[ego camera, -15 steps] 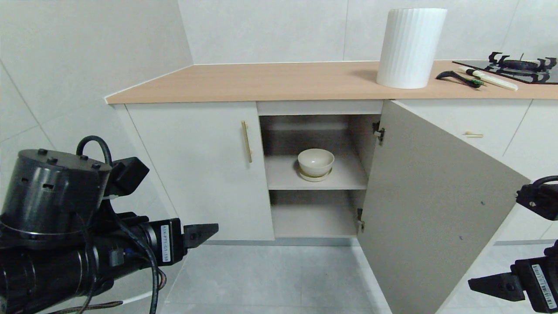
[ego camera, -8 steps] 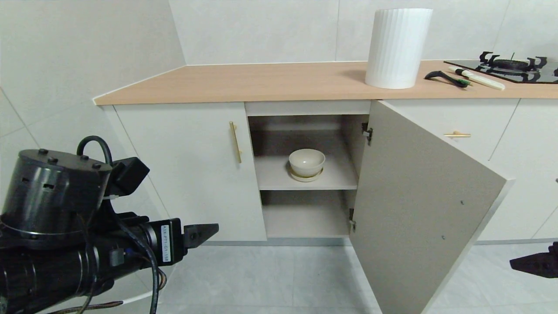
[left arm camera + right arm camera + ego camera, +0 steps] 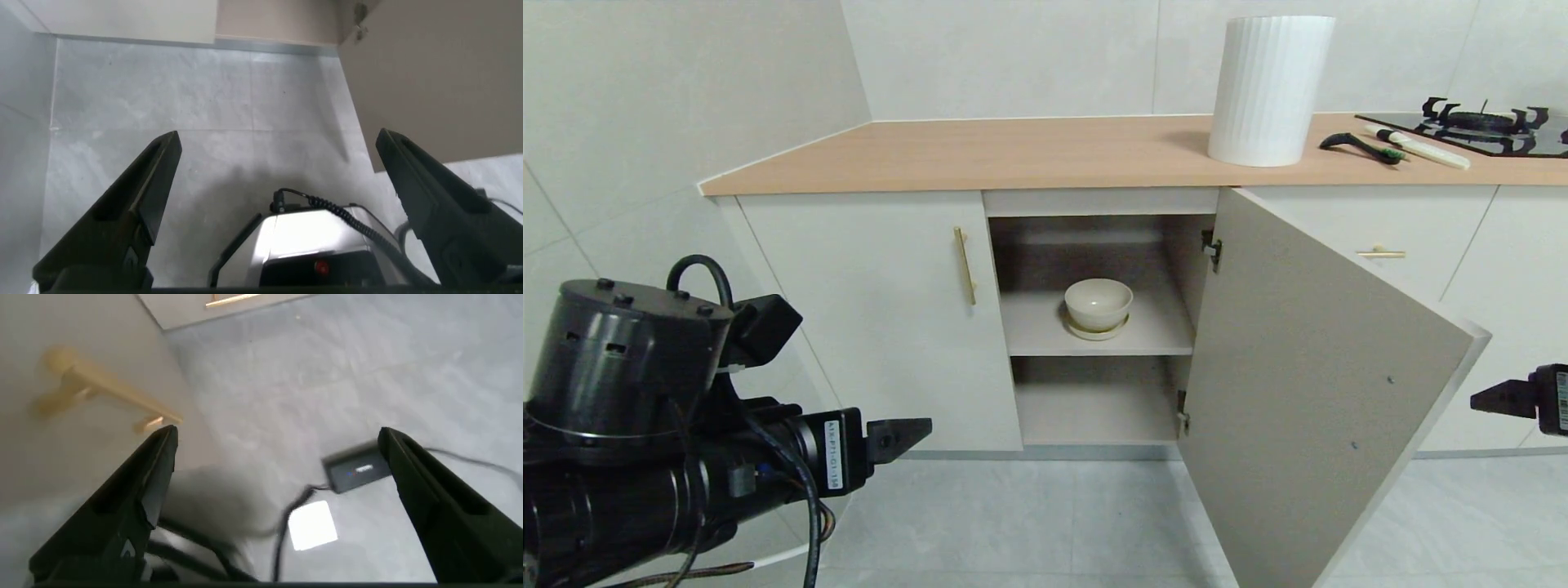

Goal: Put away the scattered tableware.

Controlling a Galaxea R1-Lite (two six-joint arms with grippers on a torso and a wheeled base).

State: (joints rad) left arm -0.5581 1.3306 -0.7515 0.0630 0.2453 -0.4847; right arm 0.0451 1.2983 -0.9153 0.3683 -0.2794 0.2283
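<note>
Cream ceramic on the upper shelf [image 3: 1041, 327] of the cabinet [image 3: 1107, 202]: a bowl [image 3: 1098, 300] seated on a saucer [image 3: 1097, 331], with the door [image 3: 1307, 384] swung wide open. Well apart from both grippers. Left gripper [image 3: 278, 151] low, out in front of the cabinet's shut left door, fingers spread wide, empty. Right gripper [image 3: 278, 445] just past the open door's free edge, near its gold handle [image 3: 106, 396], fingers likewise spread, empty.

The matte black left arm [image 3: 645, 490] carries a screw-studded drum-shaped joint [image 3: 621, 359], a looped black cable [image 3: 704, 265], a white printed label [image 3: 832, 456] and a wedge-tipped left claw [image 3: 903, 431].
</note>
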